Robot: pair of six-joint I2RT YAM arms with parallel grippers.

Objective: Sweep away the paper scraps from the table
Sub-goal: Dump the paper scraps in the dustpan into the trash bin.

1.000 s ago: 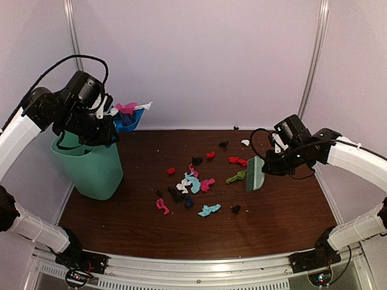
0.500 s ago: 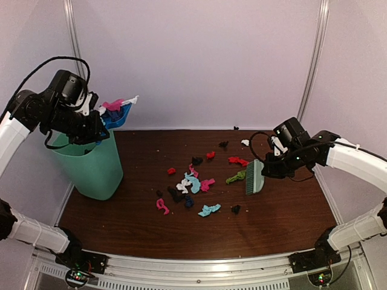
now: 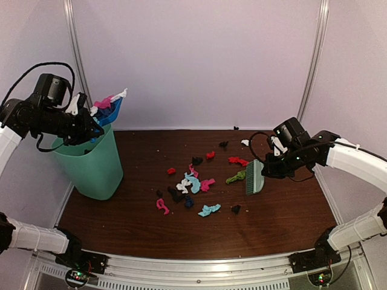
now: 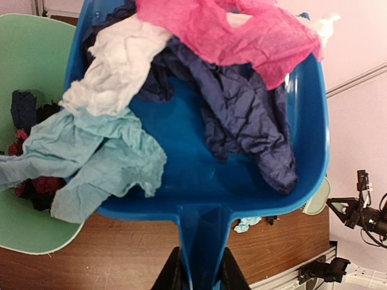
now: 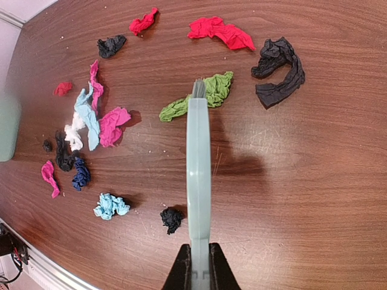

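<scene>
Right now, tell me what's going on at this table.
The left end effector grips the handle of a blue plastic dustpan, loaded with crumpled paper scraps and raised over the rim of a mint-green plastic bin that already holds a few scraps. The right end effector holds a pale green hand brush over the dark wood-grain table, beside a green scrap. Many scraps lie scattered on the table, not yet swept.

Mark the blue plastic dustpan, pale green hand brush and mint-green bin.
blue plastic dustpan (image 4: pixel 199 181): left wrist view, bare pan floor.
pale green hand brush (image 5: pixel 198 157): right wrist view, top edge of back.
mint-green bin (image 3: pixel 97 172): top external view, outer wall.
</scene>
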